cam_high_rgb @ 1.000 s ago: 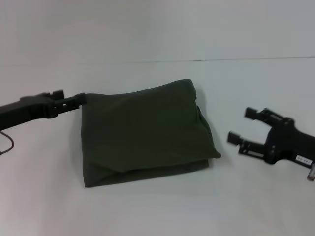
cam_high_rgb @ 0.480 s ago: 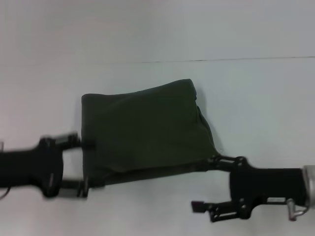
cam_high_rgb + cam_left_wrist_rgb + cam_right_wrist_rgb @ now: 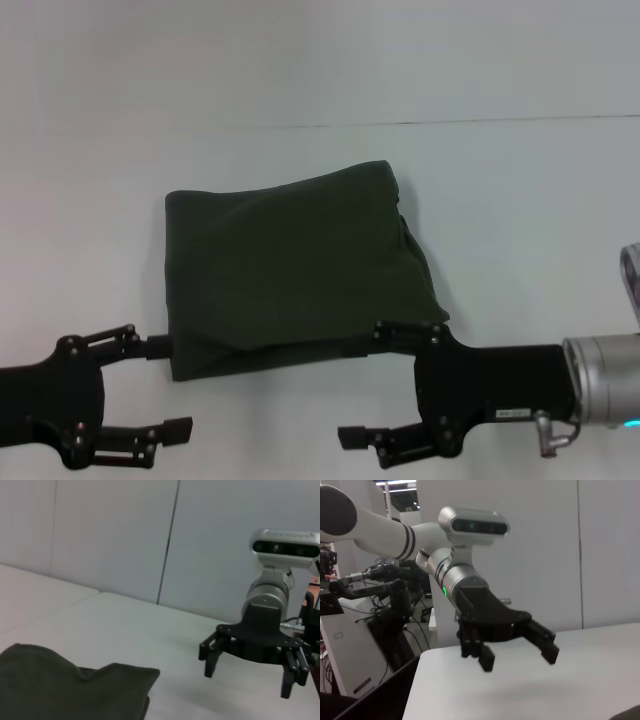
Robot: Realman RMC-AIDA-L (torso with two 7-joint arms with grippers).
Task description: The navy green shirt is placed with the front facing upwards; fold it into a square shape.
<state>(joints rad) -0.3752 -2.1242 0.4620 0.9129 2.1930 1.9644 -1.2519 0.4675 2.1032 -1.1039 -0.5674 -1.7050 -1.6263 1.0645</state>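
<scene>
Shirt (image 3: 300, 265) lies folded roughly square on the table (image 3: 520, 200); we flank its near edge, left gripper (image 3: 150, 385) and right gripper (image 3: 378, 385) both spread and seemingly empty, probably for squaring.

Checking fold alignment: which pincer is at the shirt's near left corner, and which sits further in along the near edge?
The left pincer is at the near left corner of the navy green shirt; the right pincer sits further in, short of the right corner. Both are open.
</scene>
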